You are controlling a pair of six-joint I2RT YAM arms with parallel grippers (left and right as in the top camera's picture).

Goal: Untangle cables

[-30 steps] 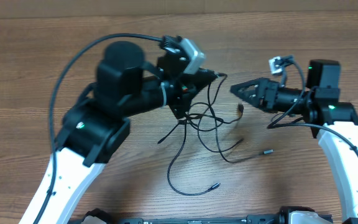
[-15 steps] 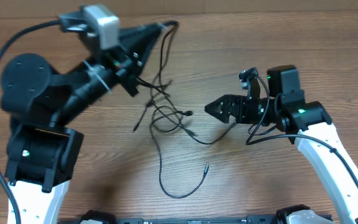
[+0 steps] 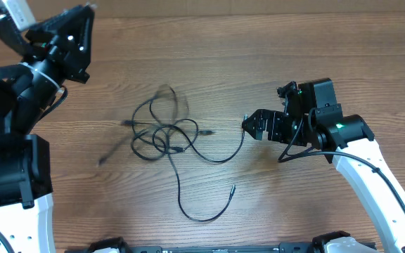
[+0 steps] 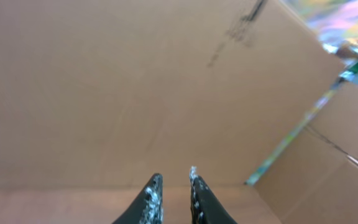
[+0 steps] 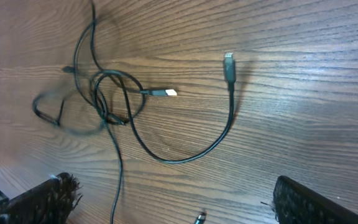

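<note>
Wooden table (image 3: pixel 294 42) seen from above: the cables (image 3: pixel 164 133) lie in a knotted heap mid-table. They are near my right claw (image 3: pixel 247 126) and well apart from my raised left claw (image 3: pixel 84 14). Left wrist view shows a cardboard wall (image 4: pixel 104 93); my fingertips (image 4: pixel 154 186) are barely parted, holding nothing. Right wrist view shows my right jaws spread wide and empty, facing the loops. Several crossings remain, so I judge most untangling is left.

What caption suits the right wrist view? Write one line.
Open right gripper hovers above loosely tangled black cables on a wooden table.
</note>
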